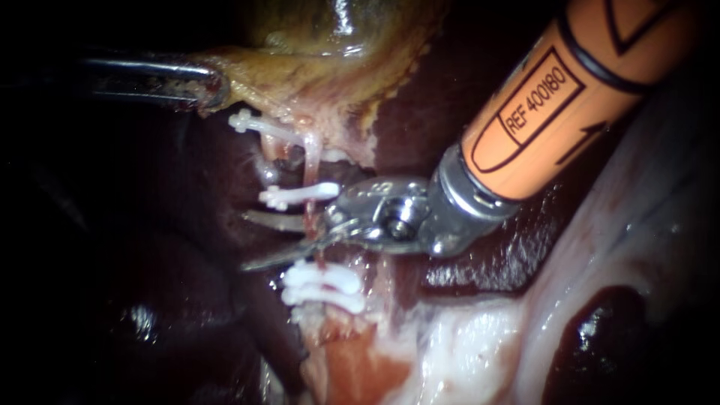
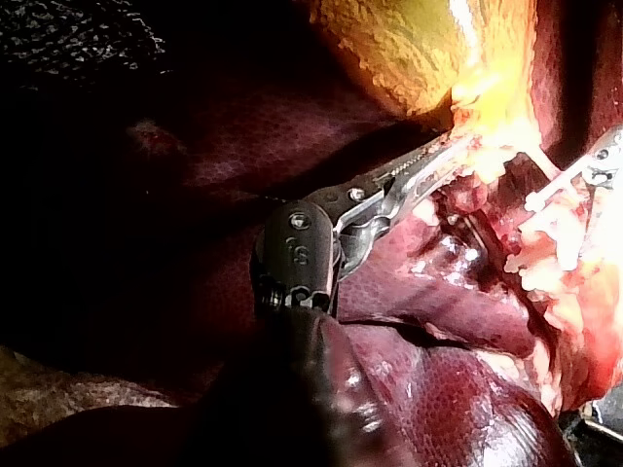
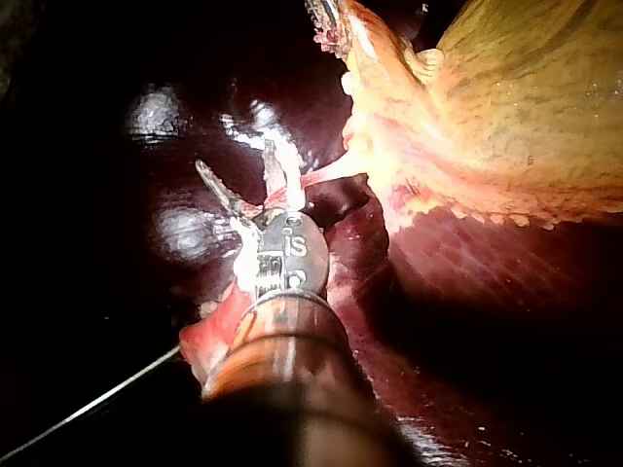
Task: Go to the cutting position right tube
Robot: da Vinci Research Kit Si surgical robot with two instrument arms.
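Two blades (image 1: 277,258) astride right tube (image 1: 310,161)

In the endoscope view, the left instrument's (image 1: 216,86) shaft fades into darkness at upper left, its tip buried in gallbladder (image 1: 315,82) tissue. The right instrument's (image 1: 255,241) orange shaft is cut off at upper right.

Brightest at centre in endoscope view, near black from 7 to 11 o'clock bar one glint on wet liver (image 1: 142,319); glare on metal wrist of right instrument (image 1: 244,241). Blown out on gallbladder (image 2: 428,49) in left wrist view, deep shadow elsewhere. Hot spots on liver ahead of the instrument in right wrist view.
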